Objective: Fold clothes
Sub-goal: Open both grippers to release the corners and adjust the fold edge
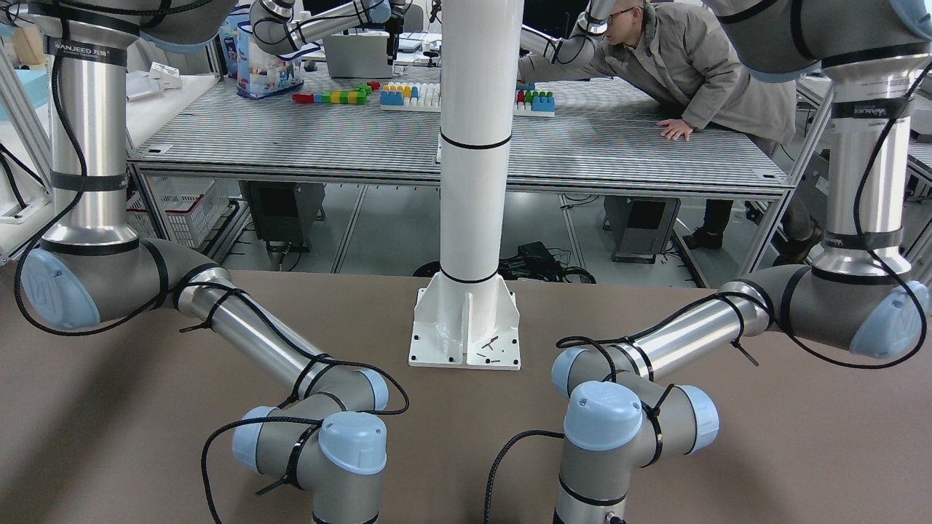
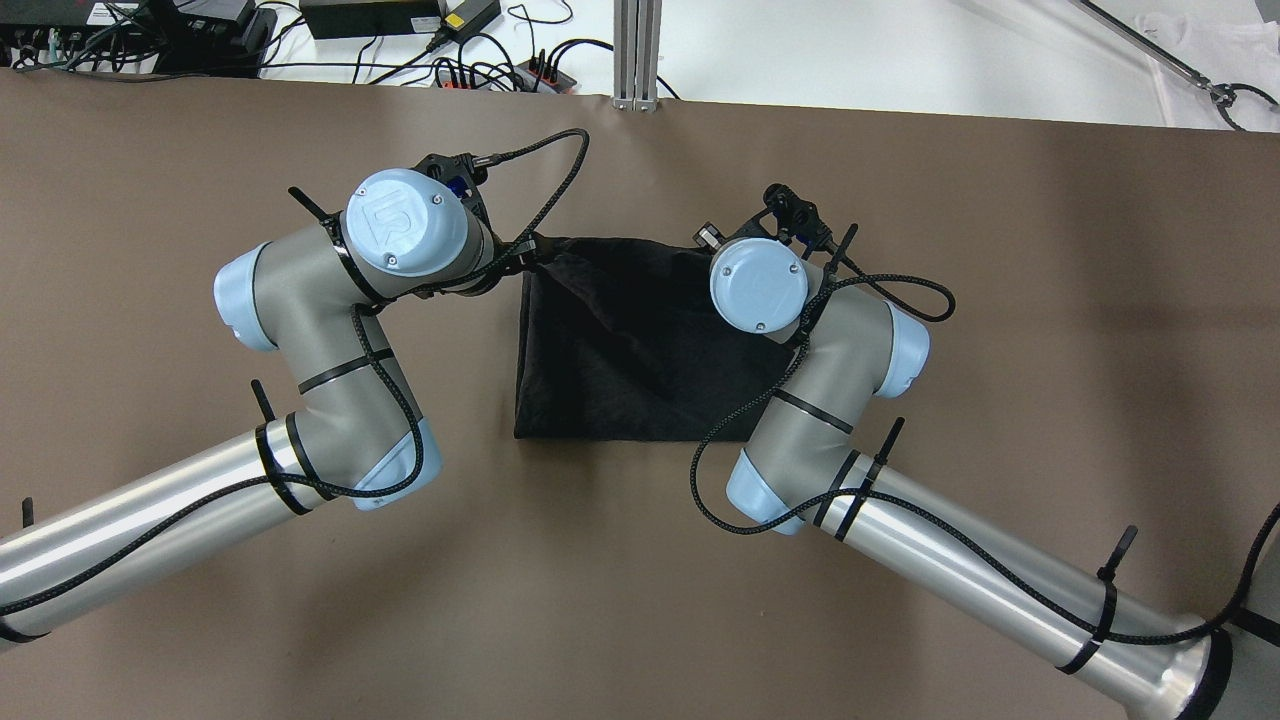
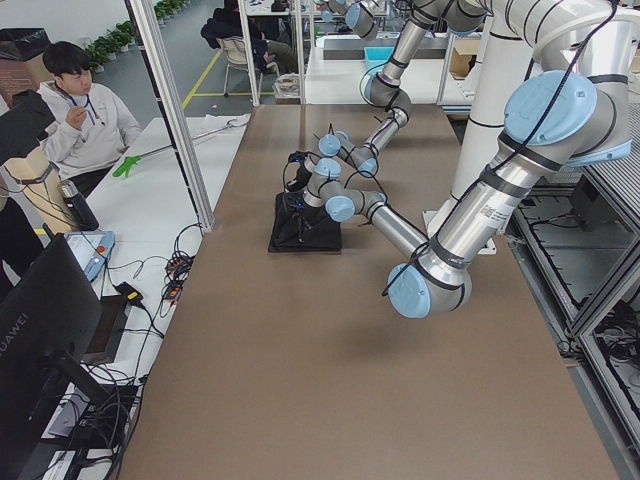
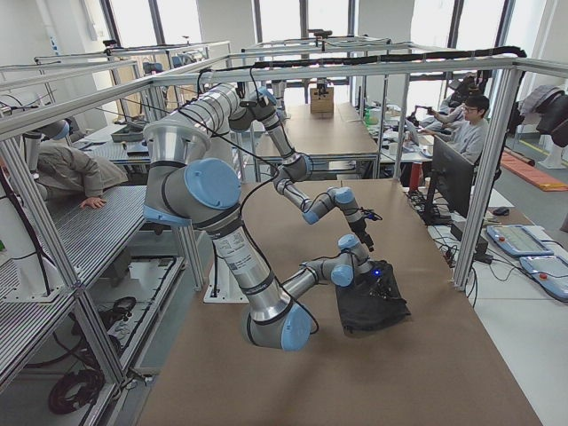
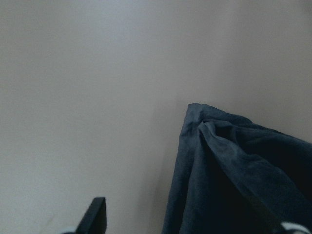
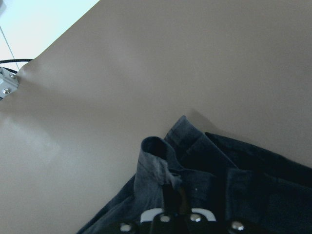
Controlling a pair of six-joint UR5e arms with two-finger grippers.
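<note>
Black cloth point(image 2: 620, 350) lies mid-worktop point(image 2: 200, 150), between the arms. Right fingers point(image 6: 170, 192) pinch its 1 o'clock corner; left fingers point(image 5: 96, 214) gape at 11 o'clock. Likely next: right fingers reopen.

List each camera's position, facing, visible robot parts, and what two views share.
Front-facing: across the table, facing the robot; left arm on view's right, right arm on left, white pillar between.
Overhead: above the worktop, looking down on black cloth; both arms.
Exterior left: table's end; left arm nearest.
Exterior right: opposite end; right arm nearest.
Left wrist: down at cloth corner; left gripper open.
Right wrist: right gripper pinching cloth.
Shared: both wrist views show the cloth.
</note>
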